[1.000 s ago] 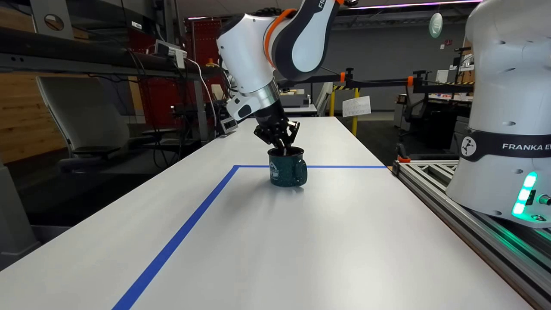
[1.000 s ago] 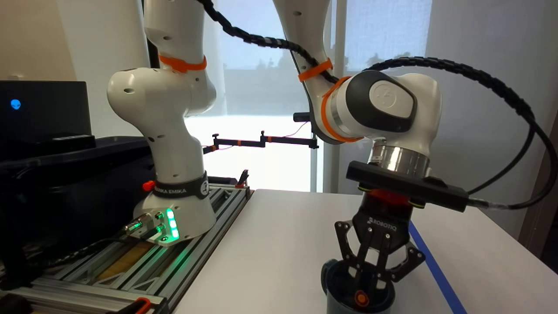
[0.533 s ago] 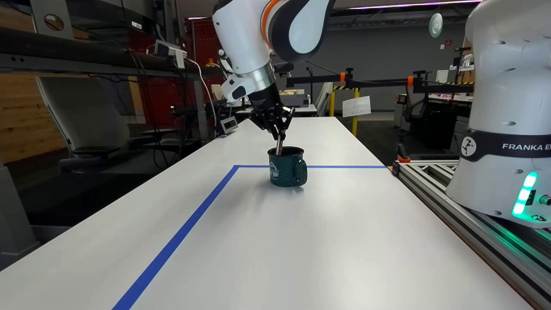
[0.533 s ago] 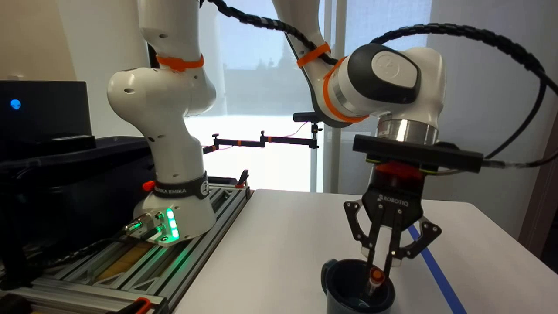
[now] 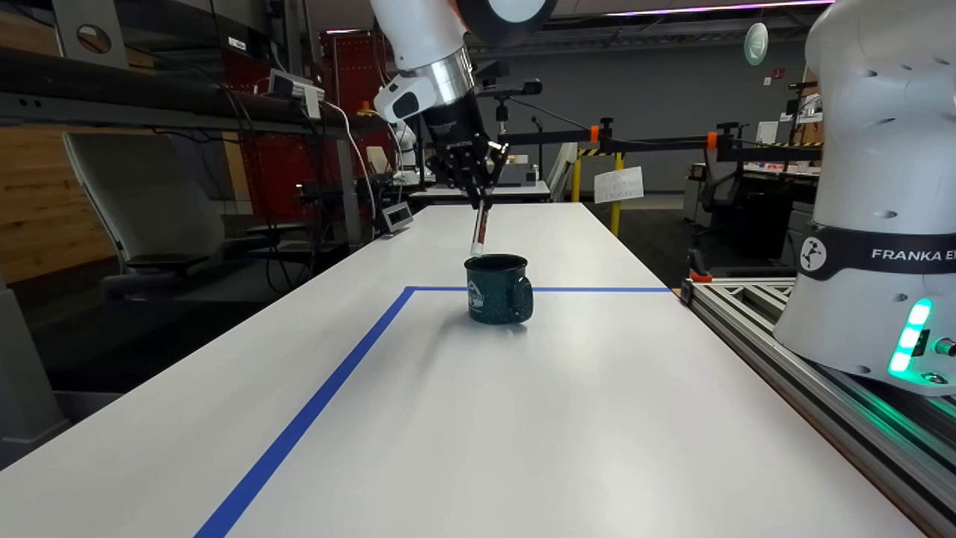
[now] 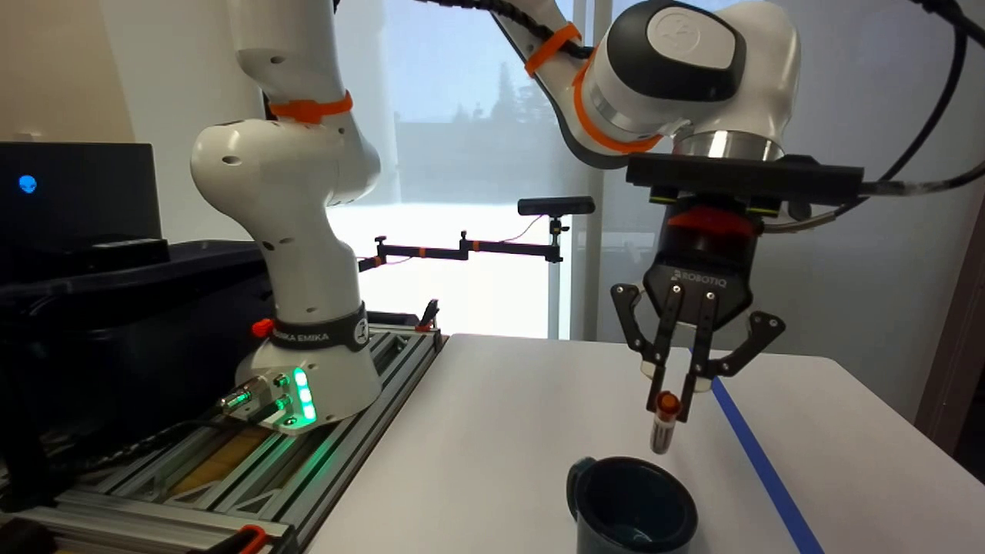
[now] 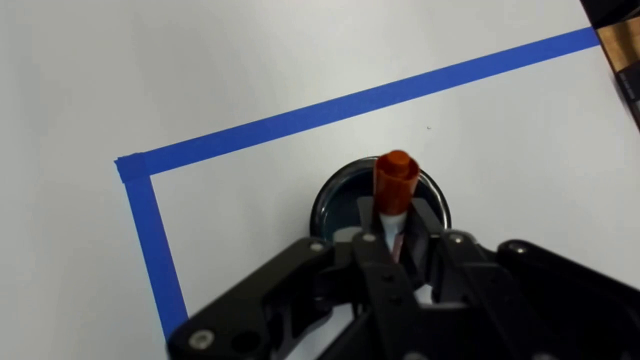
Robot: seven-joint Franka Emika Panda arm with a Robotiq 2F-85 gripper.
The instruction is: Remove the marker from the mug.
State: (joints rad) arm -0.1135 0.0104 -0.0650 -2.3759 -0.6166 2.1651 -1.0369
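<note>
Gripper point(image 6: 668, 411) is pinched on the marker point(image 6: 664, 428), a finger point(image 6: 687, 398) each side, right by the orange-red cap point(image 7: 395, 187). Marker hangs slightly tilted, seemingly over the mug's point(image 5: 493, 302) side away from the handle point(image 5: 525, 299). Lower end point(image 5: 477, 249) is just above the rim point(image 6: 625, 459); I see no contact. Mug stands upright on the table point(image 5: 597, 418), inside the blue tape point(image 7: 300, 120) corner, apart from the tape.

Why that hold: cap end is the high end, so my guess is it's what fingers reach easiest in a mug, and the body stays free to draw out. Pull-out looks done; set-down is left. I'd add height before going sideways, else it may clip the rim.

Views: wrist gives the cap end-on plus the tape corner, but fingers hide the lower end; both exterior views show it. White logo point(image 5: 476, 295) shows in an exterior view; the mug's inside point(image 6: 635, 512) shows best in an exterior view that crops its bottom.
</note>
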